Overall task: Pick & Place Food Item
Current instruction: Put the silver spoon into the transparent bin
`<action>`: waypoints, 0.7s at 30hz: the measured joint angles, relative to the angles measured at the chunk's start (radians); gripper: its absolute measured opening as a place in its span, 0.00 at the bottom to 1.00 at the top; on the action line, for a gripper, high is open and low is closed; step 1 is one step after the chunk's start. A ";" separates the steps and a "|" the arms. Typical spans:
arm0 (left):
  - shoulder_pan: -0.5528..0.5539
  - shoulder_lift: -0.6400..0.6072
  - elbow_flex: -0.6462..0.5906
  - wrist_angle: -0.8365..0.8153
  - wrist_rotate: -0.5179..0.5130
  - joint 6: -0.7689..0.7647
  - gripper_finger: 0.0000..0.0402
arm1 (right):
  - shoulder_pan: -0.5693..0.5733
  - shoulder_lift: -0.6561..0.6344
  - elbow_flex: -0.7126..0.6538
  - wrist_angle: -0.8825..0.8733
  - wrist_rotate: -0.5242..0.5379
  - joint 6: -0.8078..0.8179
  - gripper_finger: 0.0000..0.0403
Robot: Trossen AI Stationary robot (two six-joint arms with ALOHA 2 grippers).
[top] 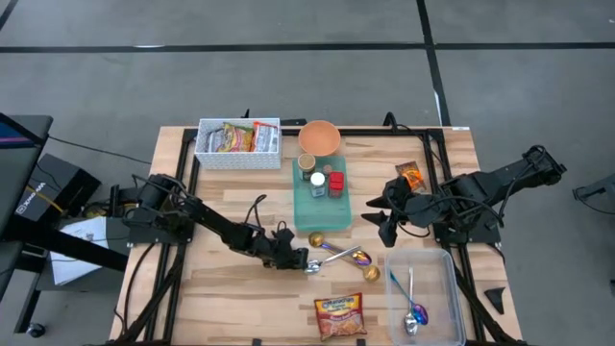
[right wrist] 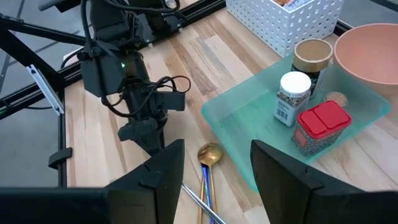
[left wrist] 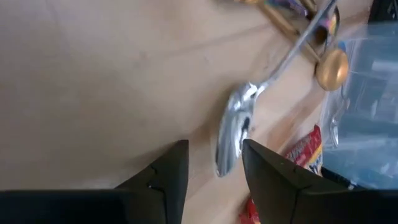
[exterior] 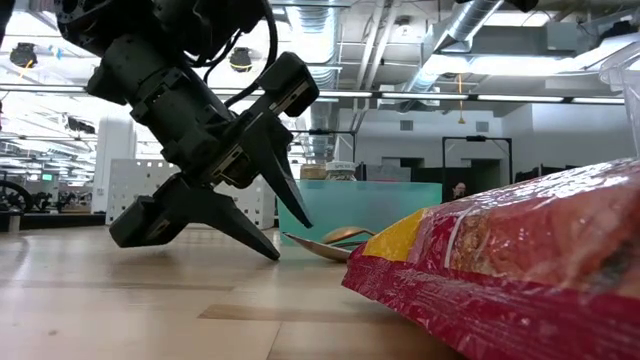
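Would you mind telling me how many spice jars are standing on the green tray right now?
3, clustered at the green tray's end near the pink bowl: a brown-lidded jar, a white-lidded jar and a red-lidded jar. None looks hidden.

Two arms work over one tabletop [top: 221, 298]. One white basket [top: 237, 154] holds several packets; one pink bowl [top: 319, 137]; one green tray [top: 320, 213] carries three jars. Four spoons lie loose, two more in the clear bin [top: 425, 261]. Two snack packets lie loose.
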 joint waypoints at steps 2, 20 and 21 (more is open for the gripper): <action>-0.002 0.001 0.014 -0.007 0.010 0.019 0.36 | 0.000 0.000 0.000 0.000 0.000 0.000 0.45; 0.000 0.132 0.155 -0.061 -0.025 -0.025 0.21 | 0.003 0.000 0.000 -0.011 0.000 0.016 0.45; 0.000 0.132 0.155 -0.064 -0.028 -0.025 0.18 | 0.003 0.000 0.000 -0.011 0.000 0.016 0.45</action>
